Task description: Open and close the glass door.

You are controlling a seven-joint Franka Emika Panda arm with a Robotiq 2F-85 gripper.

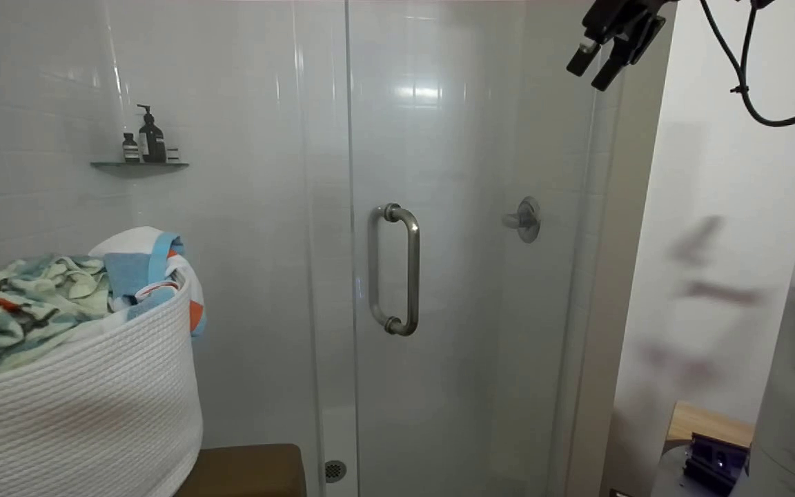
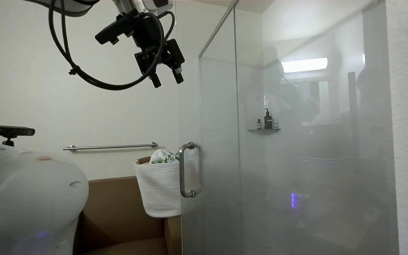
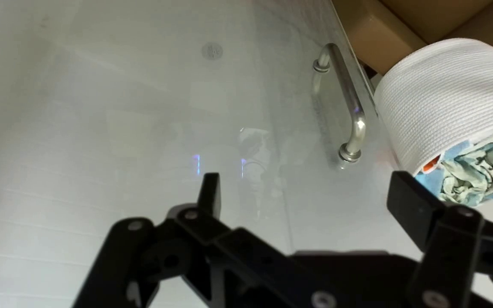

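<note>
White basket (image 2: pixel 158 191) of cloths (image 1: pixel 52 297) sits near the glass door (image 1: pixel 466 386), the claw (image 2: pixel 168 83) hanging with 2 fingers (image 3: pixel 415 205) apart.

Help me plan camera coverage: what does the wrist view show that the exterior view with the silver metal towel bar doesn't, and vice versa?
Between them, only the wrist view shows the round grey floor drain. Only that exterior view shows the towel bar and dark pump bottle. Both show the clear glass door, its silver metal handle, white woven basket and black gripper.
</note>
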